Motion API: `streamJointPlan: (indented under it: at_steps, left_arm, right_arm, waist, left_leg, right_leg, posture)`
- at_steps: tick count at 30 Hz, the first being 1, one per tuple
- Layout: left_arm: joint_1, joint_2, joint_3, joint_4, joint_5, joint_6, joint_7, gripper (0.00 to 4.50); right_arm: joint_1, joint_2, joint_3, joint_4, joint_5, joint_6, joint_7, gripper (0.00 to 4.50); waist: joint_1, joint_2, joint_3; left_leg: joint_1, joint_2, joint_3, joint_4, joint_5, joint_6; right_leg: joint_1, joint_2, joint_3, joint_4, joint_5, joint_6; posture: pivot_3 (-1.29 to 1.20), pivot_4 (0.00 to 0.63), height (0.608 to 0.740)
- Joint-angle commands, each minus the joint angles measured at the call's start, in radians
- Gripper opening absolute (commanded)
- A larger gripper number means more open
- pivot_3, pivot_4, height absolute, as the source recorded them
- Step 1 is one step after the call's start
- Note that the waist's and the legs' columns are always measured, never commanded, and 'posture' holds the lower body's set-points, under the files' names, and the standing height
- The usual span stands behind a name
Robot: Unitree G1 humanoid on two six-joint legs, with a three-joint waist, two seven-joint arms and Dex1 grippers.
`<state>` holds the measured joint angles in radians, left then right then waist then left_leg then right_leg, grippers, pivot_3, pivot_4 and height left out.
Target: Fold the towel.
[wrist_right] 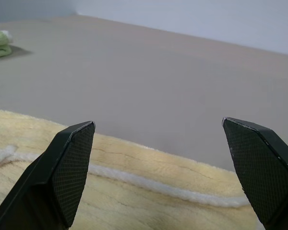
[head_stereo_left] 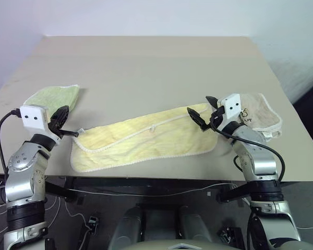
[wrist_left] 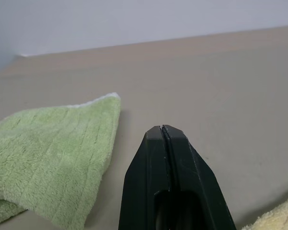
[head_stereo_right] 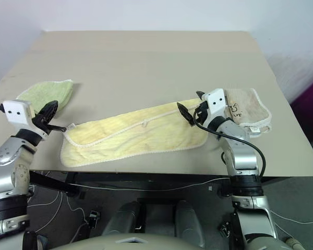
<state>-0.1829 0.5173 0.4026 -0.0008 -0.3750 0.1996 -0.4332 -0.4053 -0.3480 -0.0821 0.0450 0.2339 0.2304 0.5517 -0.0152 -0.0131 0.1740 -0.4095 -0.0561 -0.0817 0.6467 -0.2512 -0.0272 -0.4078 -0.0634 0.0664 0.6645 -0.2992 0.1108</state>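
The towel (head_stereo_left: 146, 138), pale yellow with a whitish hem, lies as a long strip slanting across the table's front, its upper layer seemingly lapped over a lower one. My left gripper (head_stereo_left: 73, 132) is shut with nothing between its fingers (wrist_left: 162, 143). Its tip is up in the air near the towel's left corner, whose edge shows beside it (wrist_left: 278, 218). My right gripper (head_stereo_left: 199, 105) stands open just above the towel's right end. In the right wrist view its fingertips (wrist_right: 74, 153) straddle the towel (wrist_right: 149, 172) and its hem without touching.
A small light green cloth (head_stereo_left: 55, 99) lies at the left, behind my left gripper. A beige folded cloth (head_stereo_left: 258, 114) lies at the right, behind my right wrist. The tan table (head_stereo_left: 156, 67) stretches away beyond the towel; its front edge runs just below the towel.
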Motion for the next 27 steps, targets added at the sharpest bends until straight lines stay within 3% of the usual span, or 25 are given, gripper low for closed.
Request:
streamJointPlan:
  at_steps: [1,15,27]
  left_arm:
    - [-0.02,0.017,0.003,-0.025,-0.003,-0.003,-0.006,0.0]
    - [0.012,0.026,-0.013,-0.085,-0.007,0.038,-0.033,0.0]
    - [0.007,0.104,-0.032,-0.014,0.015,0.019,-0.133,0.0]
  right_arm:
    - [-0.005,0.002,-0.011,-0.026,0.014,-0.016,-0.006,4.47]
    - [0.026,-0.012,-0.021,-0.057,0.028,0.0,-0.009,4.47]
    - [0.024,0.002,-0.025,-0.033,0.019,-0.026,-0.047,4.47]
  waist:
    - [0.0,0.0,0.0]
    - [-0.001,0.0,0.0]
    - [-0.001,0.0,0.0]
  left_leg:
    - [0.0,0.0,0.0,0.0,0.0,0.0]
    - [0.0,0.0,0.0,0.0,0.0,0.0]
    - [0.0,0.0,0.0,0.0,0.0,0.0]
  right_leg:
    - [0.0,0.0,0.0,0.0,0.0,0.0]
    - [0.0,0.0,0.0,0.0,0.0,0.0]
    - [0.0,0.0,0.0,0.0,0.0,0.0]
  posture:
    - [0.0,0.15,0.74]
    - [0.0,0.15,0.74]
    - [0.0,0.15,0.74]
